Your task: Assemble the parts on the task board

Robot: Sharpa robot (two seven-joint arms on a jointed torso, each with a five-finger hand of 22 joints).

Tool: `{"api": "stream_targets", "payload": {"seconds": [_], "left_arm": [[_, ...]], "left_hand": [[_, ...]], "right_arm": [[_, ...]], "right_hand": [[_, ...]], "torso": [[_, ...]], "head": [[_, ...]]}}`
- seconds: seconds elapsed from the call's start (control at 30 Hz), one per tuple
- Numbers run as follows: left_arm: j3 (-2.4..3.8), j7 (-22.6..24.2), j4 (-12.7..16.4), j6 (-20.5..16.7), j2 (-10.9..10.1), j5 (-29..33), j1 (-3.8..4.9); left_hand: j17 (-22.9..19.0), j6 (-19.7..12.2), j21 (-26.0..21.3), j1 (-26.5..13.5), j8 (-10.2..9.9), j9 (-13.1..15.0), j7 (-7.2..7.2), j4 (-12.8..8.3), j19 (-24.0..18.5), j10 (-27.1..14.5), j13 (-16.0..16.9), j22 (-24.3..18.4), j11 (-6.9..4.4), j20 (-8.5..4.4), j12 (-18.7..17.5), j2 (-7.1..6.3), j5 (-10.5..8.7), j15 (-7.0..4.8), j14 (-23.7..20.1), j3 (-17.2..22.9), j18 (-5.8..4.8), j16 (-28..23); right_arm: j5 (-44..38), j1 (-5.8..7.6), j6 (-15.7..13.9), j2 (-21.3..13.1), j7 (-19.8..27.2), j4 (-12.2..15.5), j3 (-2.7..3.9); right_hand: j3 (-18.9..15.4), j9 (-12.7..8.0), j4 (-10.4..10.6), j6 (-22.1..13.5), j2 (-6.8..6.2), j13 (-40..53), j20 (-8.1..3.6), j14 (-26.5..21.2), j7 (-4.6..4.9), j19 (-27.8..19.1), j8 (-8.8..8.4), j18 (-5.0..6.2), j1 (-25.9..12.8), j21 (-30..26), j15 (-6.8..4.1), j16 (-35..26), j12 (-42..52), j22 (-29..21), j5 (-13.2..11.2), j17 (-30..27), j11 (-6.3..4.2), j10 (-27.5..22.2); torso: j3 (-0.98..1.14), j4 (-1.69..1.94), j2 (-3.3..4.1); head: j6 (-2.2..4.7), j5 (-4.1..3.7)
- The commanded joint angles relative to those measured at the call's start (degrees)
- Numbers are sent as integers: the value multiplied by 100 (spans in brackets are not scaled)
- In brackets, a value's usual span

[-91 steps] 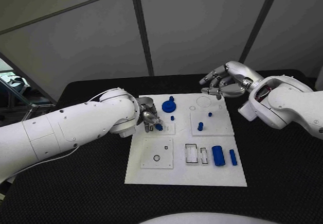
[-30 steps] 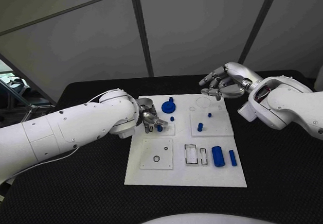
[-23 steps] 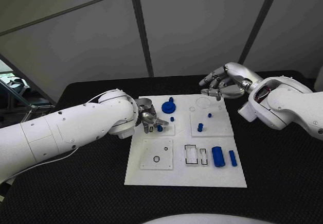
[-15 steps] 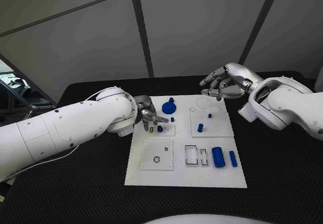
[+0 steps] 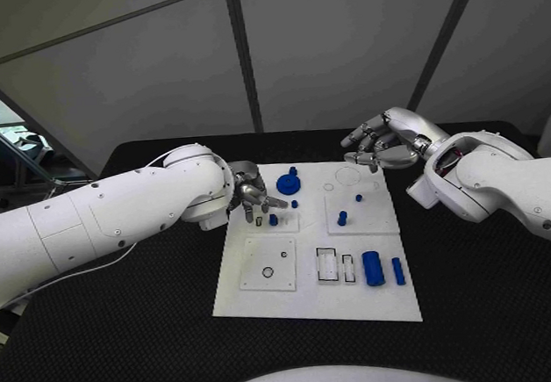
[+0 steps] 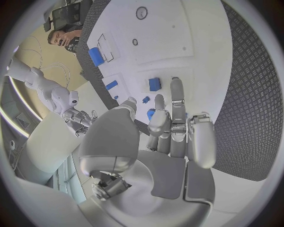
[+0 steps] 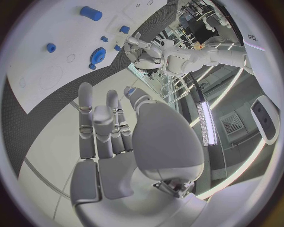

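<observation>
Lifting clear of the board [image 5: 317, 294], the left hand [image 5: 252, 197] now hangs just above the board's near-left corner region with fingers closed and nothing in them; a second ago it was down over the small blue peg [image 5: 272, 218], fingers closed about it. That peg now stands upright by itself in the small raised plate at the board's left side, just beside the fingertips, and the left wrist view shows it as a blue block [image 6: 154, 84] beyond the fingers [image 6: 176, 101]. I judge that the peg has been seated and released, so this step looks done.

The right hand [image 5: 381, 147] has hardly moved: it hovers over the far right corner of the board, fingers loosely curled and apart, holding nothing.

Other parts are unmoved: the gear [image 5: 288, 183] at the far side, two short pegs [image 5: 342, 216] on the right-hand plate, and a thick cylinder [image 5: 372, 267] with a thin pin [image 5: 398, 269] lying near the front edge beside two rectangular slots. Those last pieces probably remain to be fitted, so the task seems partway through. The board rests on the black surface [image 5: 133, 333].
</observation>
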Motion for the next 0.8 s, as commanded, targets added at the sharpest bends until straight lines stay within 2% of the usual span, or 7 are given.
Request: {"api": "stream_targets", "payload": {"seconds": [0.03,0.3,0.8], "left_arm": [[7,-128,-15,322,20,73,11],[-1,-186,-76,479,84,77,9],[-23,-159,-122,517,165,79,2]], "left_hand": [[7,45,27,-13,2,8,-6,-10,188,15,5,727,9,16,21,57,32,7,35,-43,-907,-28],[9,41,23,-12,-2,8,-5,-10,185,7,-6,723,10,16,10,89,33,7,35,-75,-906,-30],[11,36,19,-1,-7,8,-3,-12,183,3,-7,720,10,16,9,140,35,8,35,-118,-905,-33]], "right_arm": [[-15,13,28,6,26,4,5],[-15,13,35,11,25,1,4],[-15,12,37,20,25,-2,4]], "right_hand": [[15,-7,8,-5,-39,-5,3,42,30,45,-10,96,-24,-21,16,-29,-36,-2,4,6,-5,-39],[20,-7,17,-4,-34,-15,4,43,31,50,-9,95,-31,-22,16,-31,-43,2,8,8,-4,-39],[20,-7,17,-4,-34,-15,4,43,31,50,-9,95,-31,-22,16,-31,-43,2,8,8,-4,-39]], "torso": [[-3,-5,4],[-7,-1,7],[-1,-2,6]], "head": [[-7,3],[-18,-5],[-32,-5]]}}
